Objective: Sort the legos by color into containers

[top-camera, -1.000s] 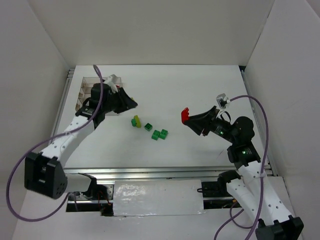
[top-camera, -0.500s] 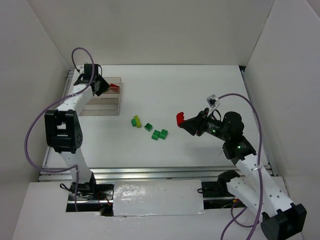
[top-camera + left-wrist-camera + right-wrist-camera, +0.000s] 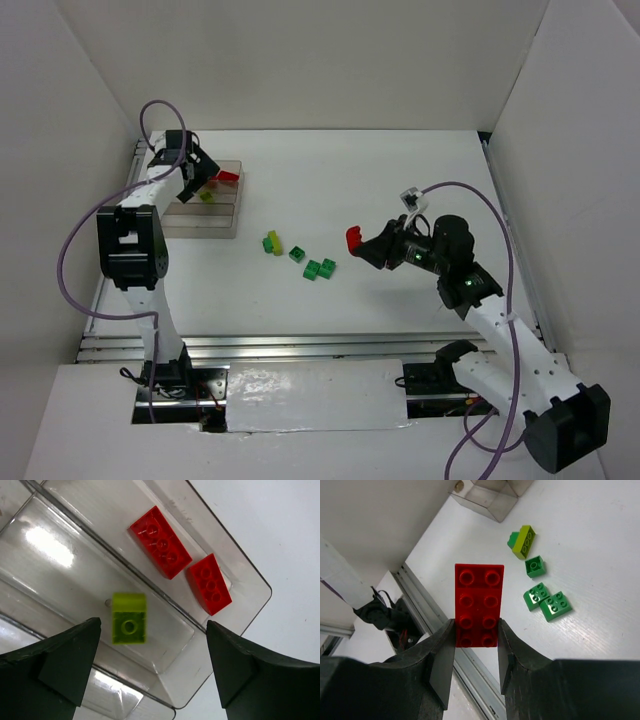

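Legos lie split between a clear three-compartment tray (image 3: pixel 200 226) at the far left of the white table (image 3: pixel 400 170) and a loose cluster near the table's middle. In the left wrist view, two red bricks (image 3: pixel 161 542) lie nearly end to end in one outer compartment, the far one in the overhead view. A single yellow-green brick (image 3: pixel 129 618), slightly blurred, shows in the middle compartment. The left gripper (image 3: pixel 152 632) hangs directly over that brick, its jaws spread wide with nothing between them. The right gripper (image 3: pixel 476 630), raised above the table to the right of the cluster, is clamped on the lower end of a long red brick (image 3: pixel 479 592) whose studs face the wrist camera. Loose on the table are a joined pair (image 3: pixel 522 541), yellow-green on green, a single green brick (image 3: pixel 535 566) just beside it, and two more green bricks (image 3: pixel 556 606) touching each other a little farther on. All of these lie well apart from the tray.
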`<control>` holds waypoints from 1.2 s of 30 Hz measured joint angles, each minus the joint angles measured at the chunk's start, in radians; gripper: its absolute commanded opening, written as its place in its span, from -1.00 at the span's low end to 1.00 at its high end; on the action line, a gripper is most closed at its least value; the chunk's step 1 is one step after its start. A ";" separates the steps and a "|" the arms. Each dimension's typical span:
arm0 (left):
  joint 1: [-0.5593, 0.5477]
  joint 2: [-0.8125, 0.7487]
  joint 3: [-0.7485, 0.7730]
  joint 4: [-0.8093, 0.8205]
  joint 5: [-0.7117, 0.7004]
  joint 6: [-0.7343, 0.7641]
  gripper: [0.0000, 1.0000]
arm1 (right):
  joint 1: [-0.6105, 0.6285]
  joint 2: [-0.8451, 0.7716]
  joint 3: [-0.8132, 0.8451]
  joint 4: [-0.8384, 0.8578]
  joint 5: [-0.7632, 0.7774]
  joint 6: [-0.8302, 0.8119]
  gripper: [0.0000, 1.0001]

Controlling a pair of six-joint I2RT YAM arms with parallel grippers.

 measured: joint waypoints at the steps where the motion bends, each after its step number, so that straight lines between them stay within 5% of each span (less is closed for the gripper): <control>1: 0.002 0.000 0.001 0.002 -0.002 0.000 0.99 | 0.013 0.019 0.011 -0.008 0.010 -0.003 -1.00; 10: 0.002 -0.189 -0.068 -0.047 0.032 -0.008 0.99 | 0.204 0.439 0.386 -0.097 0.240 0.003 -1.00; 22: 0.008 -1.088 -0.378 -0.154 0.146 0.134 0.99 | 0.277 1.557 1.626 -0.143 0.277 0.105 -0.98; 28: 0.007 -1.272 -0.619 -0.189 0.236 0.270 0.99 | 0.278 1.781 1.732 0.030 0.250 0.287 -0.93; 32: 0.007 -1.275 -0.697 -0.221 0.253 0.299 0.99 | 0.286 1.897 1.814 0.153 0.286 0.372 -0.90; 36: 0.007 -1.238 -0.699 -0.222 0.280 0.320 0.99 | 0.300 1.946 1.851 0.226 0.367 0.416 -0.66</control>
